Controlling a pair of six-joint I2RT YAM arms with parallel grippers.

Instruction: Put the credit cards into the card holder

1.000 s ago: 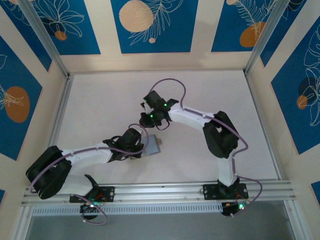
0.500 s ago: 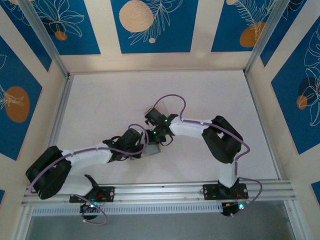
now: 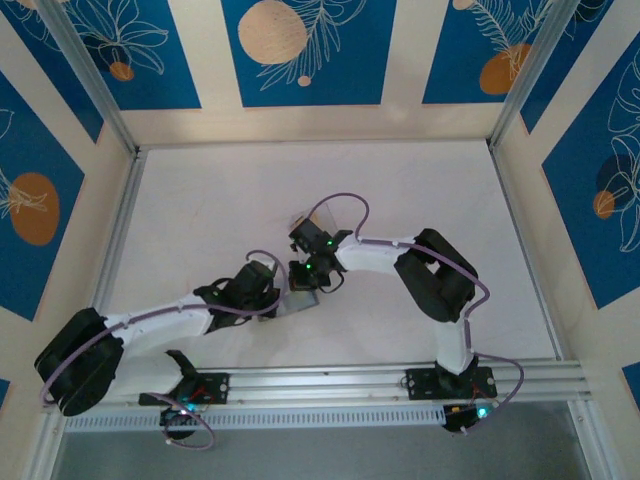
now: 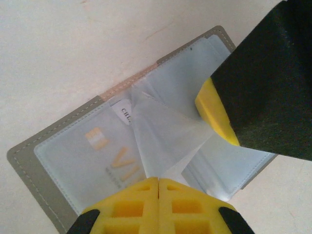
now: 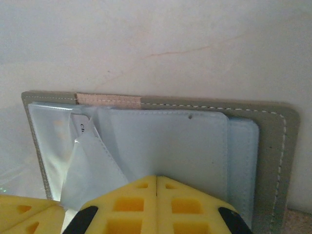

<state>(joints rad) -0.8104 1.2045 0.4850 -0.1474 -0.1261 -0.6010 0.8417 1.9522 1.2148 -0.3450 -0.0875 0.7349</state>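
Blue panels with pale leaf drawings stand around a white bench (image 3: 200, 210), and both arms reach from the near edge to its middle. Between them lies the card holder (image 4: 24, 161), open and flat on the bench, with the grey cover down and the pale-blue plastic pockets up. Seen from above, the left arm (image 3: 160, 318) comes to it from the left side and the right arm (image 3: 430, 275) from the far right side, so the two are about equally near.

In the left wrist camera the long side of the card holder runs slanted, from low left to high right. In the right wrist camera it runs straight across, with the tan tab (image 5: 109, 100) on the far edge.

One clear pocket leaf (image 4: 161, 131) is lifted from the fold and stands tilted. Its narrow end goes down to the left gripper (image 4: 158, 181), whose yellow fingers are pressed together. It looks pinched there, but I cannot tell this surely. The right gripper (image 5: 156, 181) has its fingers together too, with nothing visible between them, and one finger seems to touch the leaf from the right.

One credit card (image 4: 114, 158) sits already inside the left pocket. I judge that the next move turns on the opening under the lifted leaf, which lies on the side of the right gripper.
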